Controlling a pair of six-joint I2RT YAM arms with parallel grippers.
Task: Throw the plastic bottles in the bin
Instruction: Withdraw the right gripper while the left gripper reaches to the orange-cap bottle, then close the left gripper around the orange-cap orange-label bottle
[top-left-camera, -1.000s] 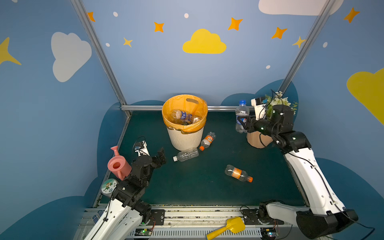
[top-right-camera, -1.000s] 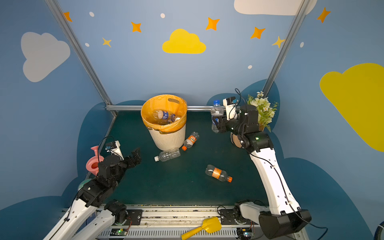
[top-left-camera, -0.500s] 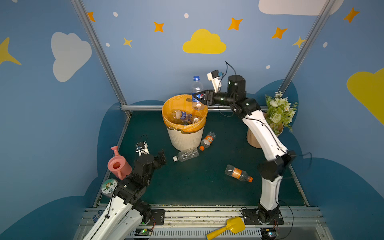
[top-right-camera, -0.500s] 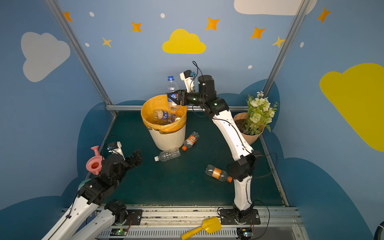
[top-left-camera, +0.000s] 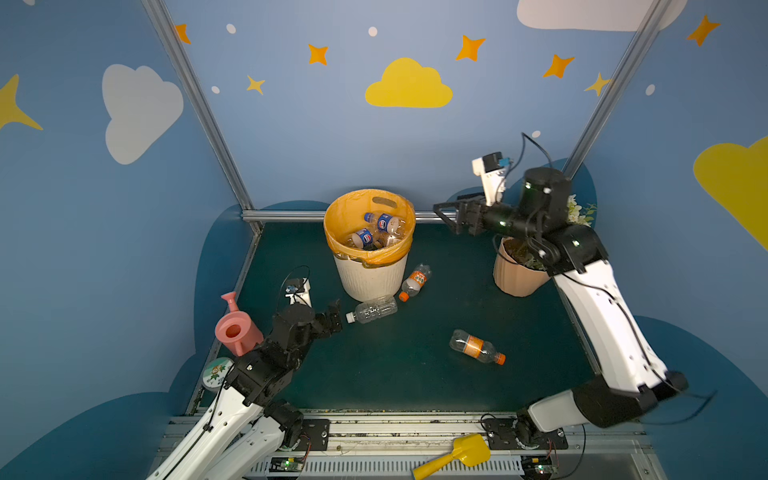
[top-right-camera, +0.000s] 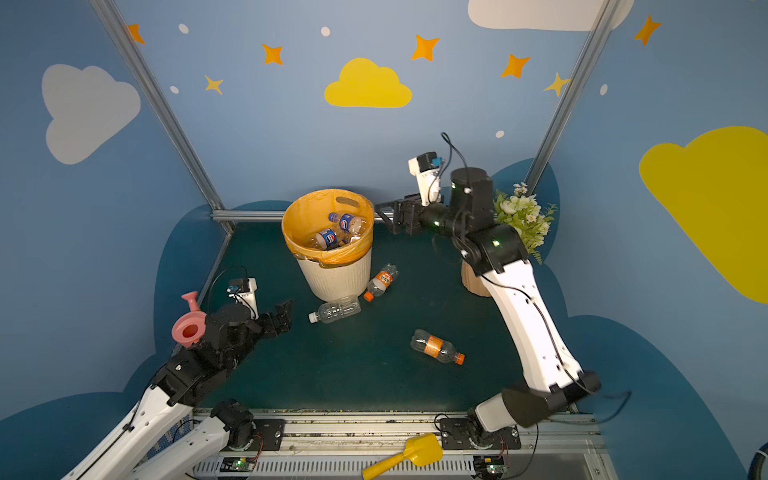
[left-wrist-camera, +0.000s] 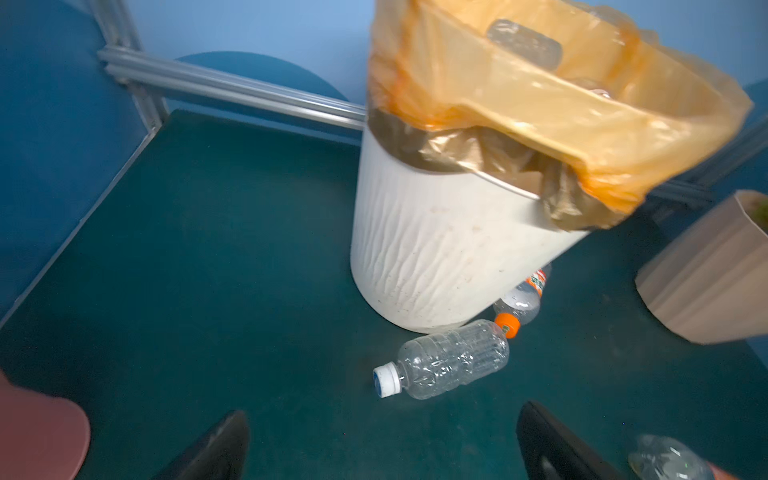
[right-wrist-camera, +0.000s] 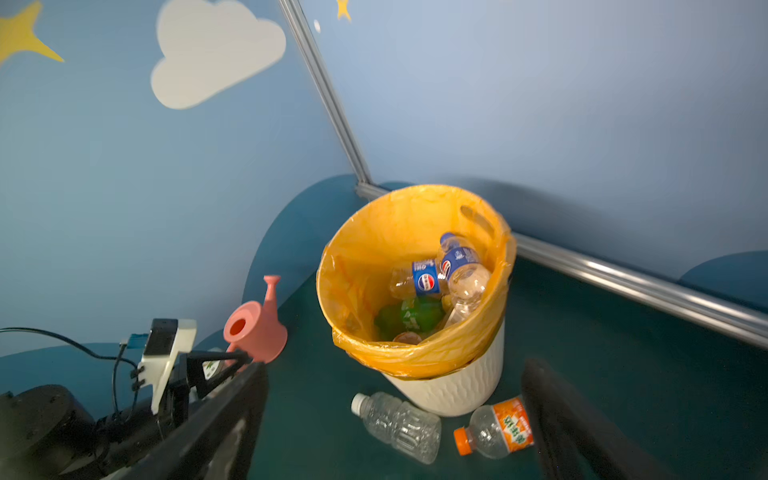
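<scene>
The bin (top-left-camera: 370, 276), cream with an orange bag, stands at the back of the mat and holds several plastic bottles, two with blue labels (top-left-camera: 384, 223) (right-wrist-camera: 419, 280) and a green one (right-wrist-camera: 409, 316). A clear white-capped bottle (top-left-camera: 374, 309) (left-wrist-camera: 449, 359) lies at the bin's foot. An orange-label bottle (top-left-camera: 415, 280) (right-wrist-camera: 498, 430) lies beside it. Another orange-label bottle (top-left-camera: 476, 347) lies mid-mat. My left gripper (top-left-camera: 332, 319) (left-wrist-camera: 382, 411) is open and empty, low, just short of the clear bottle's cap. My right gripper (top-left-camera: 440, 212) (right-wrist-camera: 395, 368) is open and empty, raised to the right of the bin's rim.
A pink watering can (top-left-camera: 235, 328) and a round jar (top-left-camera: 216, 372) sit by the left arm. A peach flower pot (top-left-camera: 515, 278) stands behind the right arm's elbow. A yellow scoop (top-left-camera: 457, 455) lies on the front rail. Metal frame posts edge the mat.
The right gripper carried a blue-capped bottle from beside the pot to above the bin, opened and let it drop in, then swung back right. The left arm barely moved.
</scene>
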